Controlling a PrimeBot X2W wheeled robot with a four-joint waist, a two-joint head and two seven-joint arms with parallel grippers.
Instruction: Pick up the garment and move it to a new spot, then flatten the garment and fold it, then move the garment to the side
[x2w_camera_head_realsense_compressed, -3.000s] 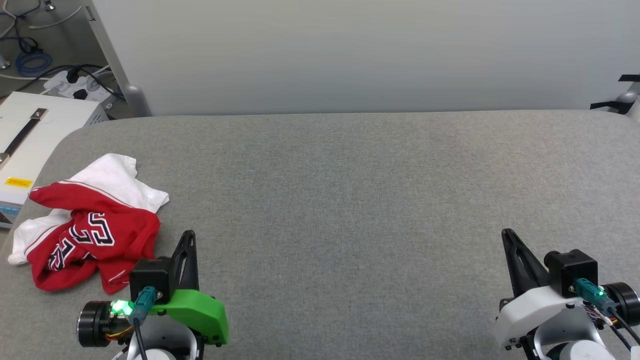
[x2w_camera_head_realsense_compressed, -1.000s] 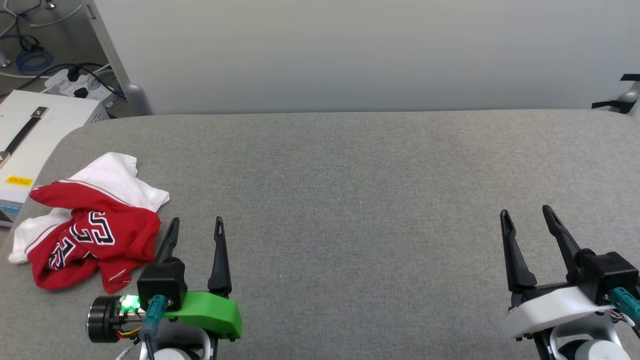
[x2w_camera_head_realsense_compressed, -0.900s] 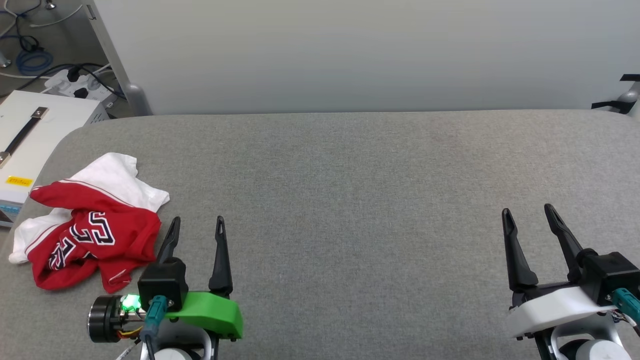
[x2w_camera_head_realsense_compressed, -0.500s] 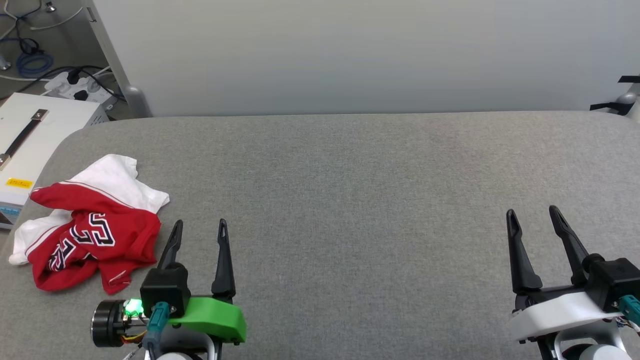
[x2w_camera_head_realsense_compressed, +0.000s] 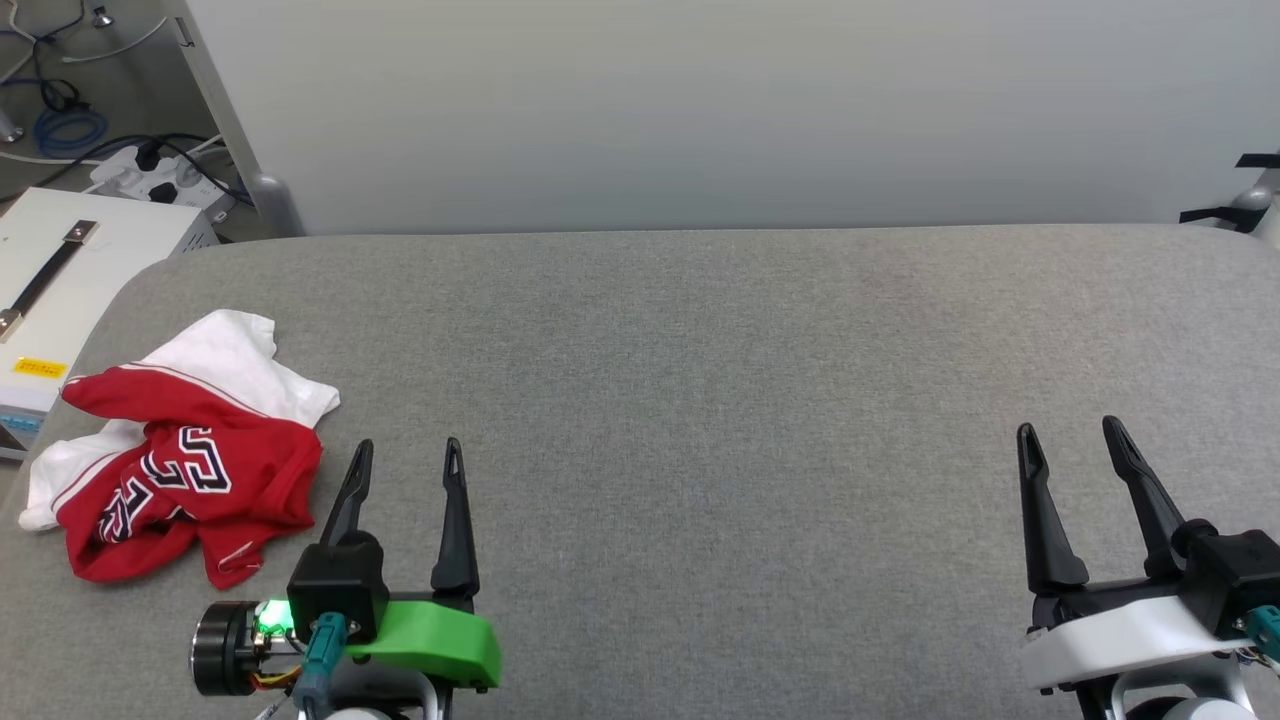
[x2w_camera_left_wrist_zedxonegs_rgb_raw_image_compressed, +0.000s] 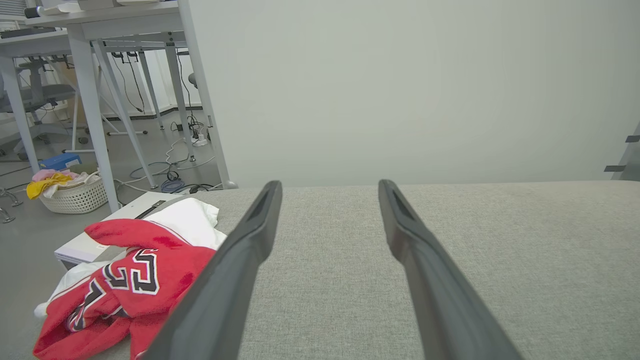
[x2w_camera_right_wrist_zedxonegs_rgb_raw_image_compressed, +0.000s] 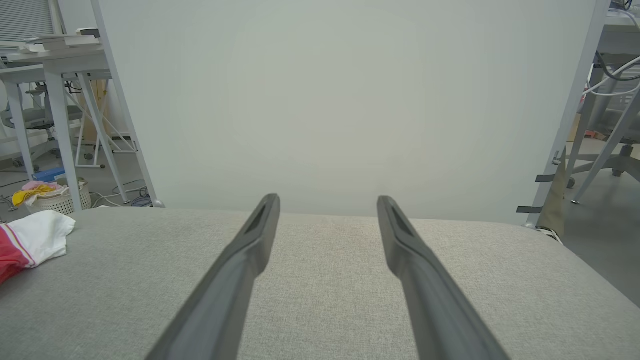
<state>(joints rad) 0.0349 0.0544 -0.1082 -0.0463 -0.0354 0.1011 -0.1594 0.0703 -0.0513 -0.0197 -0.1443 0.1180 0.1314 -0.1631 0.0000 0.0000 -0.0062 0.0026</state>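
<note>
We find the left hand (x2w_camera_head_realsense_compressed: 407, 447) built from two long, dark fingers (x2w_camera_left_wrist_zedxonegs_rgb_raw_image_compressed: 235, 280) that taper to slotted tips, seated in a bright green shell (x2w_camera_head_realsense_compressed: 440, 632). Behind it we see a black block (x2w_camera_head_realsense_compressed: 335, 585), a teal plug (x2w_camera_head_realsense_compressed: 325, 638), a glowing green light (x2w_camera_head_realsense_compressed: 268, 614) and a black round housing (x2w_camera_head_realsense_compressed: 218, 650). The right hand (x2w_camera_head_realsense_compressed: 1068, 428) looks alike, but sits in a white shell (x2w_camera_head_realsense_compressed: 1120, 638).

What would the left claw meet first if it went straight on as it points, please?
Likely nothing until the white panel: the left claw points across bare grey surface, with the garment off to its left.
</note>
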